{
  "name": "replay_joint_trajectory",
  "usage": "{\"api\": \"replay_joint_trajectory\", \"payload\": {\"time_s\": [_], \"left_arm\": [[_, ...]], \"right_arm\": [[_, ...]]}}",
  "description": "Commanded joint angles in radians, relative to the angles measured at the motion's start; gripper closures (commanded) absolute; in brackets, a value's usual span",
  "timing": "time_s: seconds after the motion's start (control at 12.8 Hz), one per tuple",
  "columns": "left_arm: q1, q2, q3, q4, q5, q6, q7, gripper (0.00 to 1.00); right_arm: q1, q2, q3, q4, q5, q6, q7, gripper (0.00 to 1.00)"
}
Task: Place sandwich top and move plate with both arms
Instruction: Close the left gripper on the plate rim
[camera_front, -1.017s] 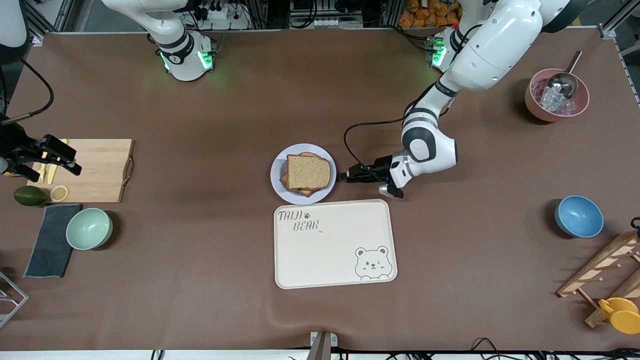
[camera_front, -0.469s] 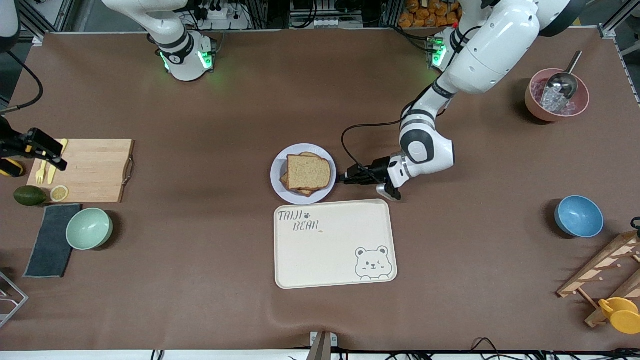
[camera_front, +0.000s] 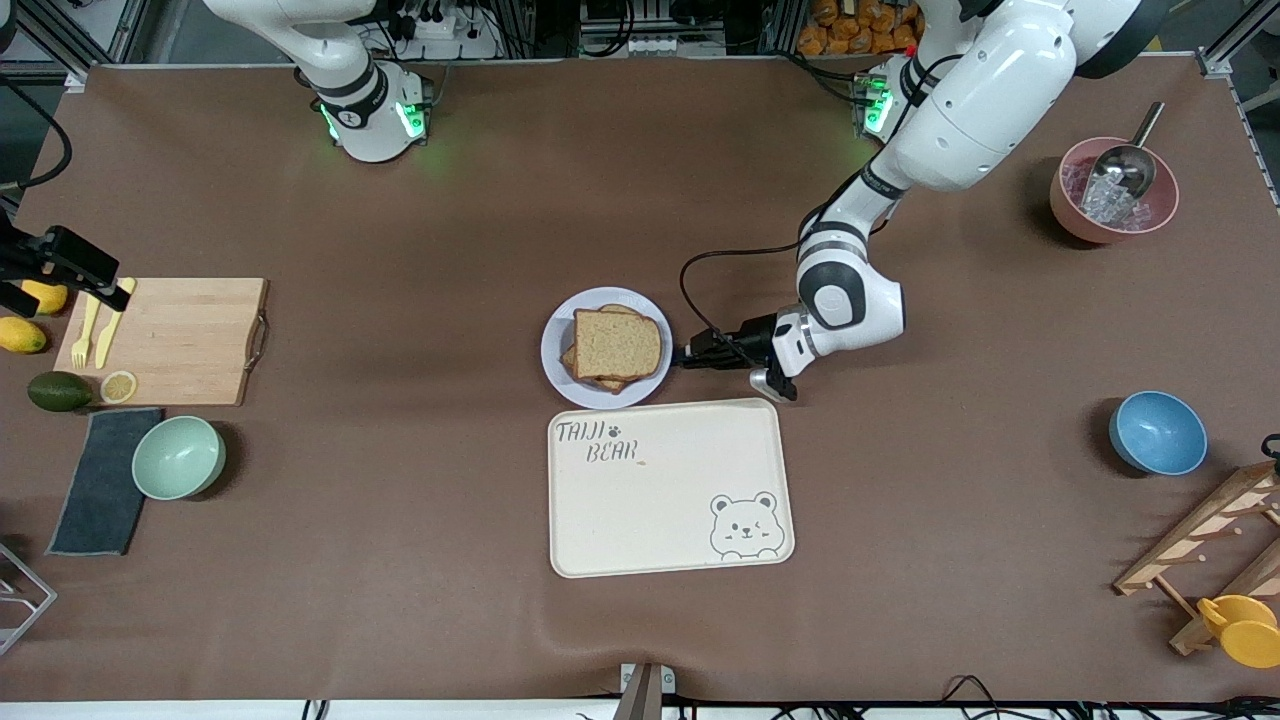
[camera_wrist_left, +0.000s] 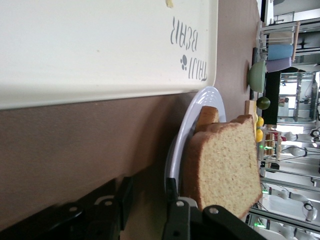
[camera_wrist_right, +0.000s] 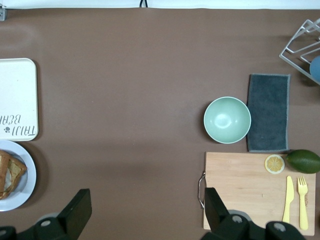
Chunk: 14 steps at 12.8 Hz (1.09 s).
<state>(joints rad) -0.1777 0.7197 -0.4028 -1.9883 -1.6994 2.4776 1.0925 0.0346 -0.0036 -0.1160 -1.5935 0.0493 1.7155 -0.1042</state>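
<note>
Front view: left pincer (camera_front: 688, 356) touching plate (camera_front: 556, 340) rim.

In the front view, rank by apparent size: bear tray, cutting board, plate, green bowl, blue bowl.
1. bear tray
2. cutting board
3. plate
4. green bowl and blue bowl: these look about alike, so no ranking between them.
</note>
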Motion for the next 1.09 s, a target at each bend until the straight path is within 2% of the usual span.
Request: {"api": "replay_joint_trajectory", "payload": {"time_s": [0.0, 0.31, 0.39, 1.02], "left_arm": [[0.011, 0.023, -0.007, 0.014, -0.060, -0.048, 0.061, 0.66], [0.000, 0.024, -0.007, 0.020, -0.074, -0.048, 0.066, 0.66], [0.000, 0.030, -0.007, 0.022, -0.074, -0.048, 0.067, 0.71], [-0.003, 0.067, -0.007, 0.045, -0.092, -0.049, 0.110, 0.76]], "right_arm": [[0.018, -0.018, 0.007, -0.006, -0.025, -0.022, 0.095, 0.00], [0.016, -0.019, 0.013, -0.003, -0.025, -0.025, 0.095, 0.00], [0.018, -0.019, 0.015, -0.003, -0.025, -0.025, 0.096, 0.00], [0.016, -0.016, 0.013, -0.005, -0.026, -0.022, 0.092, 0.00]]}}
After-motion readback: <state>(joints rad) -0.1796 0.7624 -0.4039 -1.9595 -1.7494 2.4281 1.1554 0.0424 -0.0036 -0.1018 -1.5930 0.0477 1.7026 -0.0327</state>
